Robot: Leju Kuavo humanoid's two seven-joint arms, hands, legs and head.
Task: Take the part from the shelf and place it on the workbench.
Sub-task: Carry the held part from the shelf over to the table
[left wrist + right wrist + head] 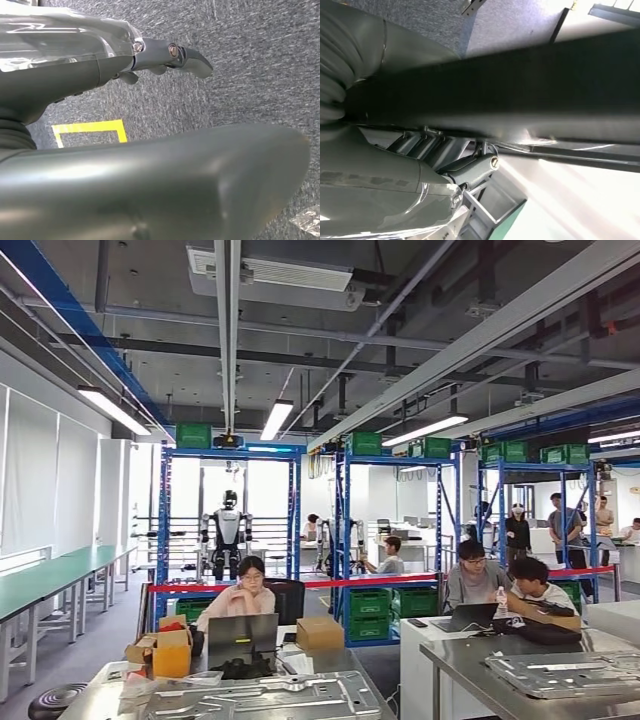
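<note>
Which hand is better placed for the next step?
Right, tentatively: the right hand is close to a green-edged table, while the left hand hangs over carpet. Only the right hand visibly holds a part.

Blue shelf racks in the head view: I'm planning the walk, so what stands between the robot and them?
Plenty: steel tables with flat metal panels nearest, then seated people at laptops, then a red barrier tape strung before the blue racks.

A big dark blurry bar (516, 85) hides most of the right hand (433, 165); its fingers are hard to see.
</note>
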